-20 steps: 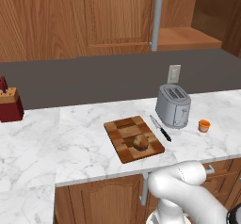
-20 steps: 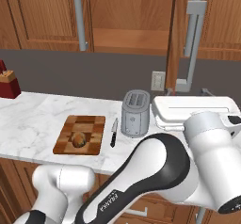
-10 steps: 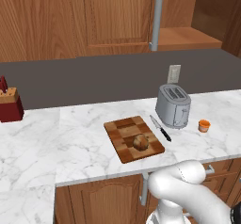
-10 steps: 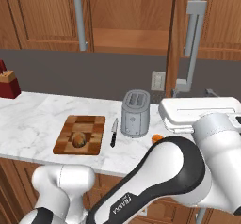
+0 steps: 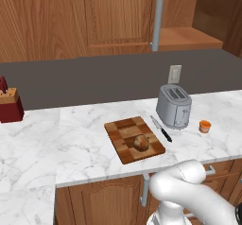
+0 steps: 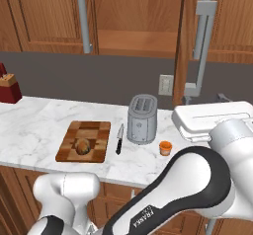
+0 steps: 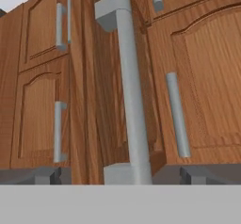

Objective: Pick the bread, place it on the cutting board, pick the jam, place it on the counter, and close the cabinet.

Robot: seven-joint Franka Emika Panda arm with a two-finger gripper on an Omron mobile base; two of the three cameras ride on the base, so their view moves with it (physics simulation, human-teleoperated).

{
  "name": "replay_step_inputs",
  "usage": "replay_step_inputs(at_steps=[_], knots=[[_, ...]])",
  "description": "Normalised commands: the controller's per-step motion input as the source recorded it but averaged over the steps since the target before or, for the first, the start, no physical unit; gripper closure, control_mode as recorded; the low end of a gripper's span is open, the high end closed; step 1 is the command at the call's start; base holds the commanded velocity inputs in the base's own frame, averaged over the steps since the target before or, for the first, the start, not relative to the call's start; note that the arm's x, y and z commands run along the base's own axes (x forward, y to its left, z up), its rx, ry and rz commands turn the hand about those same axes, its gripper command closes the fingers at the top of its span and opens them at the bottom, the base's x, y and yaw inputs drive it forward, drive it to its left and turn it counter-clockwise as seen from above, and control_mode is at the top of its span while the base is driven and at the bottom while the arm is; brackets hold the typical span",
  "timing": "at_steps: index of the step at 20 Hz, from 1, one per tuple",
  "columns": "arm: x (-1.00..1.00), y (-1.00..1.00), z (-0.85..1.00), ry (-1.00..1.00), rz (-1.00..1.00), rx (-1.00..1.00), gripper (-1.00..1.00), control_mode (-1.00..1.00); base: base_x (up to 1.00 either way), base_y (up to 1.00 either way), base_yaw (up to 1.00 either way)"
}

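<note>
Hand view | tool [image 7: 120, 173] wide, straddling cabinet [image 7: 202, 77] handle [image 7: 132, 96] | arm raised

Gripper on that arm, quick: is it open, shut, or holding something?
Gripper: open, holding nothing; its fingertips sit either side of the cabinet door handle.

The reddish-brown wooden wall cabinet [image 5: 118, 16] is cut by the top edge in both base views, so its doors' upper parts are out of frame. In the left base view its open shelf runs off at 2 o'clock. The white marble worktop [image 5: 80, 143] leaves at 9 o'clock, with the dark red knife block [image 5: 9, 107] clipped there. In the right base view the white arm covers the worktop at 4 o'clock. The small orange jar's [image 6: 165, 147] lid is too small to read. In the hand view, the long grey bar handle [image 7: 132, 91] is cut off below.
</note>
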Motion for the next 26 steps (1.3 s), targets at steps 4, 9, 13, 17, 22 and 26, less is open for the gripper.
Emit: replay_step_inputs(at_steps=[4,9,13,17,22,26], knots=[[0.11,0.00,0.00,-0.04,0.04,0.00,-1.00,-1.00,0.00,0.00,0.00],[0.20,0.00,0.00,-0.05,0.05,0.00,-1.00,-1.00,0.00,0.00,0.00],[0.23,0.00,0.00,-0.07,0.06,0.01,-1.00,-1.00,0.00,0.00,0.00],[0.24,0.00,0.00,-0.08,0.04,0.00,-1.00,-1.00,0.00,0.00,0.00],[0.34,-0.02,0.00,-0.04,0.00,0.01,-1.00,-1.00,0.00,0.00,0.00],[0.27,-0.01,0.00,-0.02,0.00,0.02,-1.00,-1.00,0.00,0.00,0.00]])
